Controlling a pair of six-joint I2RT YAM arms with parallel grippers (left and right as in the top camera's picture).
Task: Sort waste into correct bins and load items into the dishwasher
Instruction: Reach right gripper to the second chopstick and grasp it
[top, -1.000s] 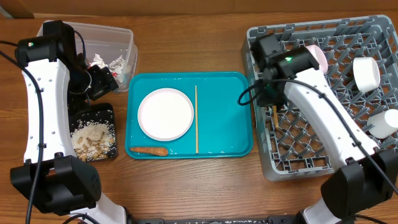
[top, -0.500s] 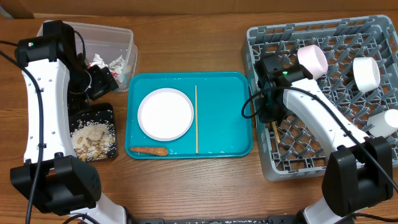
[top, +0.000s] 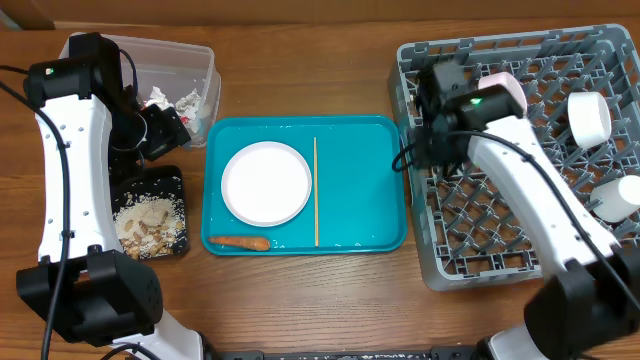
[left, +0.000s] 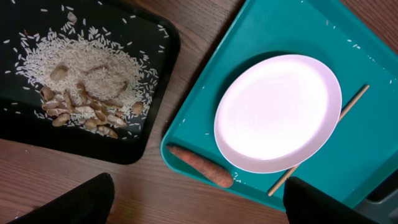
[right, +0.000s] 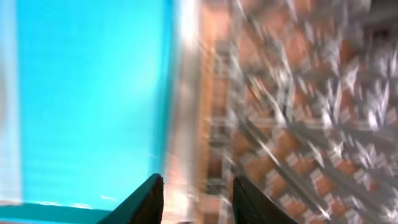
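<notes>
A teal tray (top: 360, 190) holds a white plate (top: 266, 183), a wooden chopstick (top: 316, 190) and a carrot (top: 240, 241). The left wrist view shows the plate (left: 277, 112), the carrot (left: 199, 165) and the chopstick (left: 317, 140) below my left gripper (left: 196, 211), which is wide open and empty. In the overhead view the left gripper (top: 162, 130) hangs between the clear bin and the black tray. My right gripper (top: 428, 150) is open and empty over the left edge of the grey dish rack (top: 520, 230). The right wrist view is blurred: the fingers (right: 198, 199) straddle the gap between tray and rack.
A clear bin (top: 190, 60) with crumpled paper stands at the back left. A black tray (top: 182, 182) in front of it holds rice and nuts. The rack holds a pink cup (top: 508, 90) and two white cups (top: 590, 118), (top: 615, 198).
My right gripper has moved along the rack's left edge, first nearer, then back toward the far side. The chopstick held by my right gripper over the rack earlier is now hidden. The left arm has not moved.
</notes>
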